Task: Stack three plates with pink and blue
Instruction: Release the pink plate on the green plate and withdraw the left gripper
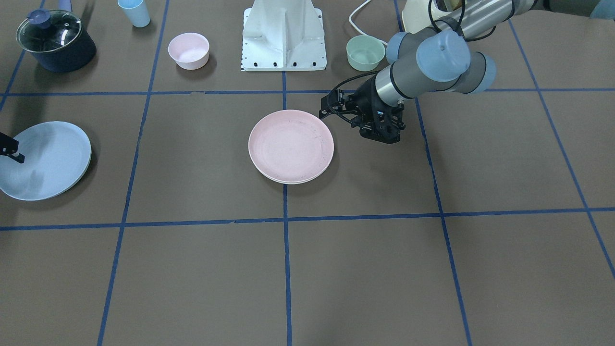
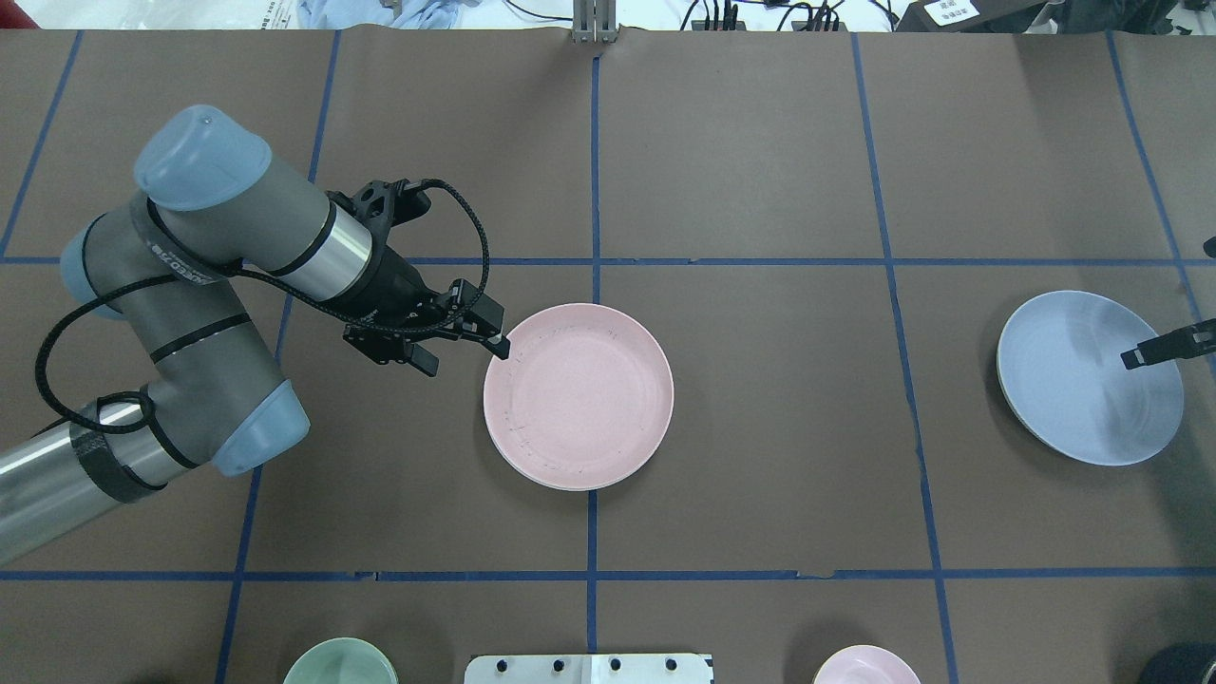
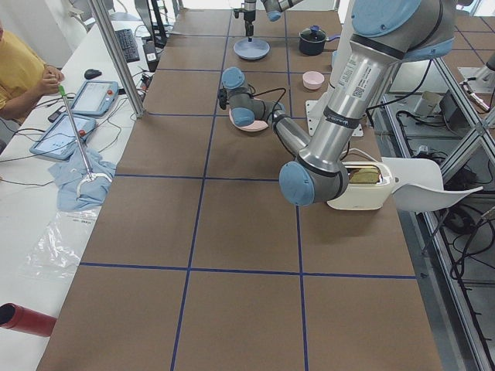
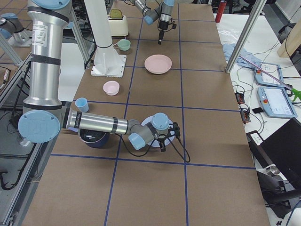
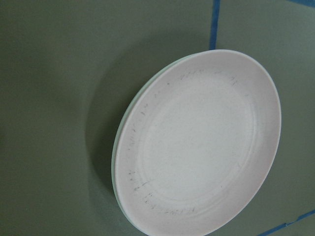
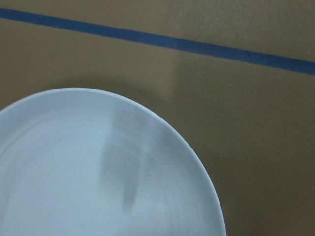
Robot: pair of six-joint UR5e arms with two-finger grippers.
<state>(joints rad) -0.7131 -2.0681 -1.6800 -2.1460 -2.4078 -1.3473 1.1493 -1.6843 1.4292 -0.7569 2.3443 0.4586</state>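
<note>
The pink plate (image 2: 578,397) lies on a pale green plate (image 5: 114,164). Just beside its rim hangs the left gripper (image 2: 465,353), fingers spread and empty. Well apart from it is the blue plate (image 2: 1073,389), with the right gripper (image 2: 1173,344) over it; its fingers stand open too.

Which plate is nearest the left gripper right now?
The pink plate, the central one: the open left gripper is right at its rim. The blue plate lies far off on the robot's right side.
</note>
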